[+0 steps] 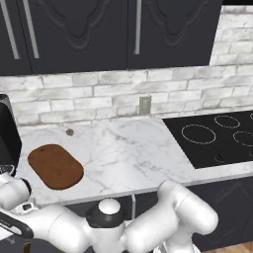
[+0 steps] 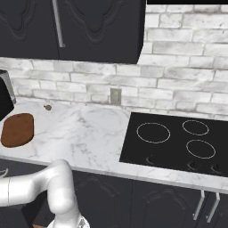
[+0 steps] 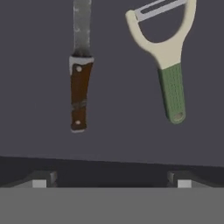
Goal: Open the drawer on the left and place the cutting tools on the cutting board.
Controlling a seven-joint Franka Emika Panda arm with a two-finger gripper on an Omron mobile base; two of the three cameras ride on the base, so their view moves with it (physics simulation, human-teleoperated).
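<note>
Jaws of the gripper (image 3: 112,181) stood spread wide, holding nothing, above the dark floor of the drawer (image 3: 113,131). Inside lay a knife (image 3: 79,74) and, well apart, a peeler (image 3: 168,57). Cutting board (image 1: 55,166) sat bare on the marble counter (image 1: 128,153). No legible writing.

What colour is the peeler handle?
Green, with a cream head; the peeler shows best in the hand view.

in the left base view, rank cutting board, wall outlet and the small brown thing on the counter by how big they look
1. cutting board, clearly largest.
2. wall outlet.
3. small brown thing, smallest, though it sits near the back wall.
</note>
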